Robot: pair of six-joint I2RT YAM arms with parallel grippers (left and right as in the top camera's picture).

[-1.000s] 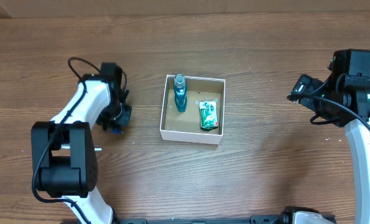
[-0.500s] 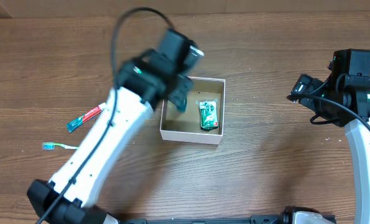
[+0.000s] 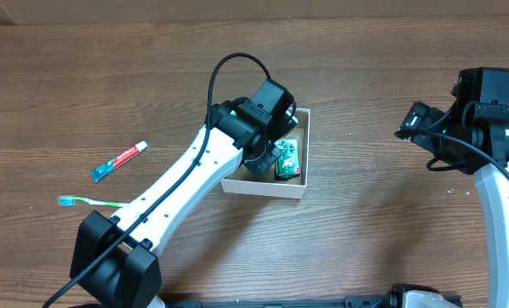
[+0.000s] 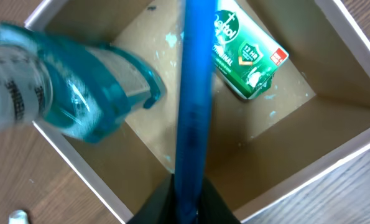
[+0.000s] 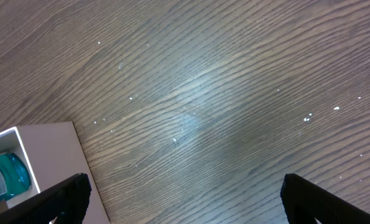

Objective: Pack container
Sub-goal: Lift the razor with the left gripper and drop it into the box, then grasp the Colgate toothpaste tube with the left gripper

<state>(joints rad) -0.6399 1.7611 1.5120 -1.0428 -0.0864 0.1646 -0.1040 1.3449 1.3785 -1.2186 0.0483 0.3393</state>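
Note:
The container (image 3: 263,186) is a white-walled box with a brown inside (image 4: 284,137) at the table's middle. In it lie a green packet (image 3: 288,158), also in the left wrist view (image 4: 247,56), and a teal bottle (image 4: 79,93), hidden under the arm in the overhead view. My left gripper (image 3: 263,162) hangs over the box, shut (image 4: 188,208) on a long blue stick-like item (image 4: 194,99) that sticks out sideways across the box. My right gripper (image 3: 412,124) is open and empty (image 5: 185,199) above bare table to the right of the box, whose corner (image 5: 48,162) shows.
A red and white toothpaste tube (image 3: 119,160) and a green toothbrush with a blue head (image 3: 87,201) lie on the wooden table at the left. The left arm stretches from the front left across to the box.
My left arm swung from the table's left side to over the box, carrying the blue item, and has risen. The right arm has not moved.

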